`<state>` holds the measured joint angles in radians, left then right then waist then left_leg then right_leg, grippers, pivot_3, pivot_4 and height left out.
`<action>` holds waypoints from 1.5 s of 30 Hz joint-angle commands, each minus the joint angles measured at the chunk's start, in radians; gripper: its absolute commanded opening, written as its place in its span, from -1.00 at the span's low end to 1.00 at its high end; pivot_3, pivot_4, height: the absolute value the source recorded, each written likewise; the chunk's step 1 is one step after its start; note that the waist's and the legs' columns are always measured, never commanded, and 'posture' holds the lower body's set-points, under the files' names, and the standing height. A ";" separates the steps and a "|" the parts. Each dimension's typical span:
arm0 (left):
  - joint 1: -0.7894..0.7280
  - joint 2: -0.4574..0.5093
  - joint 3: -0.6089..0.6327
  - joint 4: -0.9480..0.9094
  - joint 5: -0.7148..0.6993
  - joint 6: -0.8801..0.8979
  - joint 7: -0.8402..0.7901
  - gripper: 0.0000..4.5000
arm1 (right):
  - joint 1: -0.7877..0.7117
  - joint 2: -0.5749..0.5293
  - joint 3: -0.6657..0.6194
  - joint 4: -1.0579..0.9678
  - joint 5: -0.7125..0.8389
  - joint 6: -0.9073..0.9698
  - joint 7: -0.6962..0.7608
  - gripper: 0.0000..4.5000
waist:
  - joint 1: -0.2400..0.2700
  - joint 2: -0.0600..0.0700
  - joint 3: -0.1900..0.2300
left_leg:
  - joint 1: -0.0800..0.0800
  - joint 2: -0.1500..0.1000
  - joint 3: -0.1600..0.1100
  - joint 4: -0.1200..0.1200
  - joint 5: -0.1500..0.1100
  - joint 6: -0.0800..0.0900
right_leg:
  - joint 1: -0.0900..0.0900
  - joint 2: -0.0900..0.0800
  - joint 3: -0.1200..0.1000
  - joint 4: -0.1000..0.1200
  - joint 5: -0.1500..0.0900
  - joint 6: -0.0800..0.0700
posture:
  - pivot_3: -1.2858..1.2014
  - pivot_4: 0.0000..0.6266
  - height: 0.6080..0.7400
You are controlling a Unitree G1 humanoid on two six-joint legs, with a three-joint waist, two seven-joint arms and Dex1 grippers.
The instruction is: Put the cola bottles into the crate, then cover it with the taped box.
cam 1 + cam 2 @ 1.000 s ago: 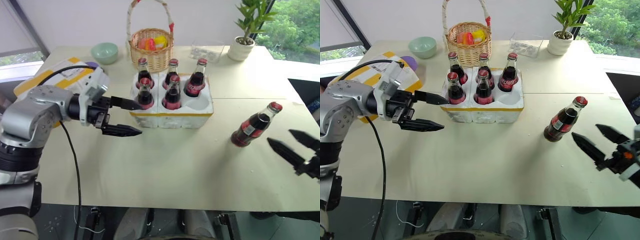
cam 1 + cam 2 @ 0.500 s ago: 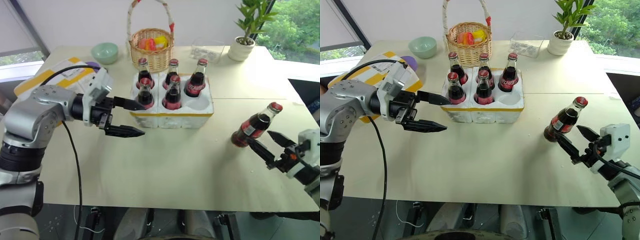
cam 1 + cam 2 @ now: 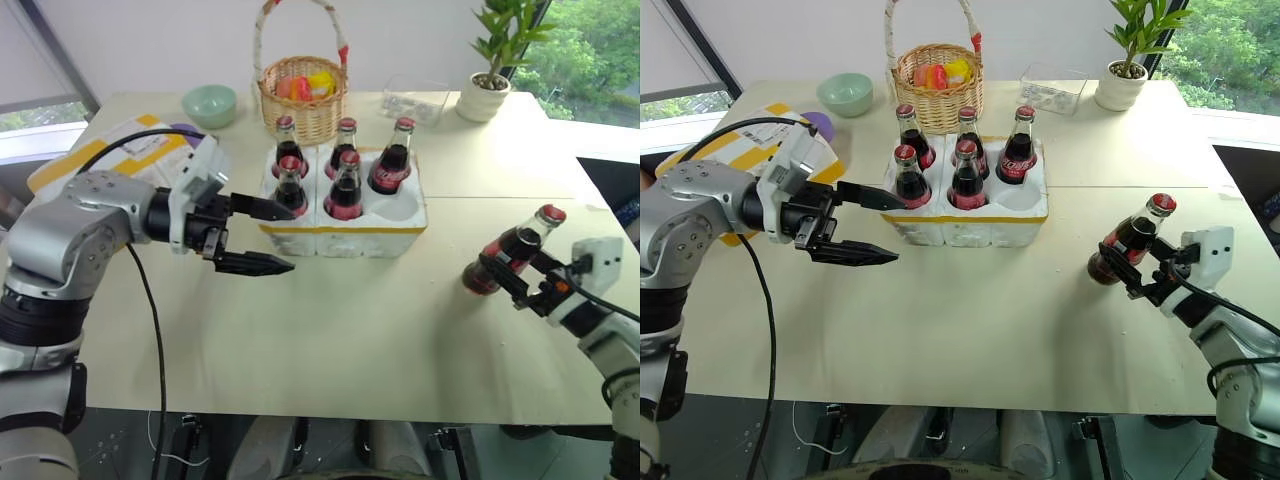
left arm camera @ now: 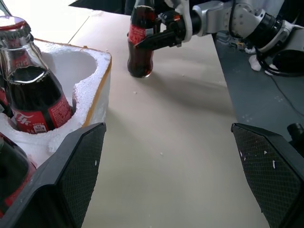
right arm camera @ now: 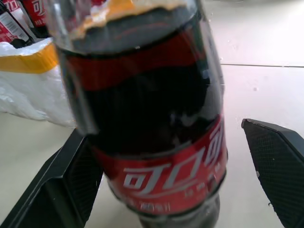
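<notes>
While five of the cola bottles (image 3: 958,172) are already seated in the crate (image 3: 965,222), one well at its front right corner is seen empty, so the loading step is judged nearly but not fully done. The sixth bottle (image 3: 508,250) is found standing upright on the table (image 3: 340,330), well apart from the crate to its right, with the right gripper (image 3: 517,277) brought up around its lower body; its fingers (image 5: 280,161) are spread wide on either side of the glass and no squeeze is visible, so the bottle is taken as not yet grasped. The left gripper (image 3: 258,236) is held just beside the crate's front left corner, its fingers parted and nothing between them. The taped box (image 3: 110,150) is seen lying at the table's left edge behind the left arm, untouched. Grasping, lifting and seating the last bottle is judged to remain, followed by the covering of the crate.
</notes>
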<state>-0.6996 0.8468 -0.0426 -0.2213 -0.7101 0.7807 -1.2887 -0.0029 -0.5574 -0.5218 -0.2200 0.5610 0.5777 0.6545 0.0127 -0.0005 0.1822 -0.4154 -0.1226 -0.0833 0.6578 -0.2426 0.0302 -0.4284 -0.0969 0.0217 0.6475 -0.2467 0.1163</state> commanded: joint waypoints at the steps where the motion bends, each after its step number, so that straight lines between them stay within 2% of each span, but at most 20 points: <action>1: -0.005 0.009 0.038 -0.032 -0.022 0.005 0.011 0.99 | -0.026 -0.017 -0.006 0.025 0.010 -0.036 0.004 0.89 | 0.000 0.000 0.000 | 0.000 0.000 0.000 0.000 0.000 0.000 | 0.000 0.000 0.000 0.000 0.000 0.000 | 0.03 -0.52 0.97; 3: -0.006 0.010 0.040 -0.036 -0.025 0.009 0.016 1.00 | -0.026 -0.017 -0.012 0.015 0.034 -0.040 0.016 0.68 | 0.000 0.000 0.000 | 0.000 0.000 0.000 0.000 0.000 0.000 | 0.000 0.000 0.000 0.000 0.000 0.000 | 0.03 -0.52 0.97; 5: -0.006 0.011 0.043 -0.038 -0.028 0.013 0.021 1.00 | -0.019 -0.025 -0.014 -0.010 0.048 -0.038 0.025 0.25 | 0.000 0.000 0.000 | 0.000 0.000 0.000 0.000 0.000 0.000 | 0.000 0.000 0.000 0.000 0.000 0.000 | 0.03 -0.52 0.97; 11: 0.009 0.014 0.054 -0.047 -0.033 0.018 0.036 1.00 | -0.076 -0.073 -0.043 -0.068 0.126 0.002 0.023 0.26 | -0.001 0.001 0.001 | 0.000 0.000 0.000 -0.001 0.000 0.000 | 0.000 0.000 0.000 0.000 0.000 0.000 | 0.03 -0.52 0.97; 16: 0.025 0.019 0.074 -0.043 -0.030 0.015 0.056 1.00 | -0.250 -0.132 0.005 -0.138 0.219 0.089 -0.010 0.26 | -0.011 0.003 0.002 | 0.000 0.000 0.001 -0.002 0.000 -0.001 | -0.002 0.000 0.001 0.000 0.000 0.000 | 0.03 -0.52 0.97; 21: 0.043 0.032 0.100 -0.040 -0.031 0.011 0.075 1.00 | -0.461 -0.127 0.121 -0.152 0.276 0.160 -0.034 0.26 | -0.021 0.002 0.002 | 0.000 0.000 0.000 -0.008 0.002 -0.003 | -0.004 0.000 0.001 -0.001 0.000 0.000 | 0.03 -0.52 0.97; 25: 0.058 0.041 0.123 -0.046 -0.035 0.011 0.087 1.00 | -0.587 -0.097 0.268 -0.080 0.202 0.123 -0.007 0.26 | -0.024 0.001 0.002 | 0.000 0.000 0.000 -0.008 0.002 -0.003 | -0.004 0.000 0.001 -0.002 0.000 0.000 | 0.03 -0.52 0.97; 31: 0.083 0.055 0.159 -0.073 -0.054 0.020 0.116 1.00 | -0.678 -0.063 0.364 0.070 0.122 0.062 0.051 0.26 | -0.020 0.000 0.003 | -0.001 0.000 0.000 -0.008 0.002 -0.003 | -0.004 0.000 0.000 -0.002 0.000 0.000 | 0.03 -0.52 0.97; 37: 0.098 0.044 0.184 -0.083 -0.069 0.021 0.158 1.00 | -0.677 -0.046 0.478 0.160 -0.007 -0.003 0.105 0.26 | -0.026 0.000 0.003 | -0.001 0.000 0.000 -0.009 0.005 -0.007 | -0.006 0.000 0.001 -0.001 0.000 0.000 | 0.03 -0.52 0.97; 44: 0.106 0.039 0.188 -0.097 -0.087 0.019 0.193 1.00 | -0.669 -0.021 0.538 0.226 -0.079 -0.033 0.146 0.26 | -0.025 0.000 0.003 | -0.001 -0.001 0.000 -0.009 0.005 -0.008 | -0.006 0.000 0.001 -0.001 0.000 0.000 | 0.03 -0.52 0.97; 45: 0.108 0.038 0.190 -0.097 -0.087 0.018 0.198 1.00 | -0.670 -0.017 0.540 0.231 -0.080 -0.026 0.148 0.71 | -0.025 0.000 0.003 | -0.001 -0.001 0.000 -0.009 0.005 -0.008 | -0.006 0.000 0.001 -0.001 0.000 0.000 | 0.03 -0.52 0.97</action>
<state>-0.5916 0.8821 0.1088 -0.2923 -0.7815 0.8036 -1.1008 -0.6493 -0.5836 0.0282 0.0269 0.4766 0.5678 0.7843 -0.0124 -0.0008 0.1849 -0.4166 -0.1232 -0.0833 0.6489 -0.2372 0.0218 -0.4344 -0.0969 0.0224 0.6468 -0.2467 0.1161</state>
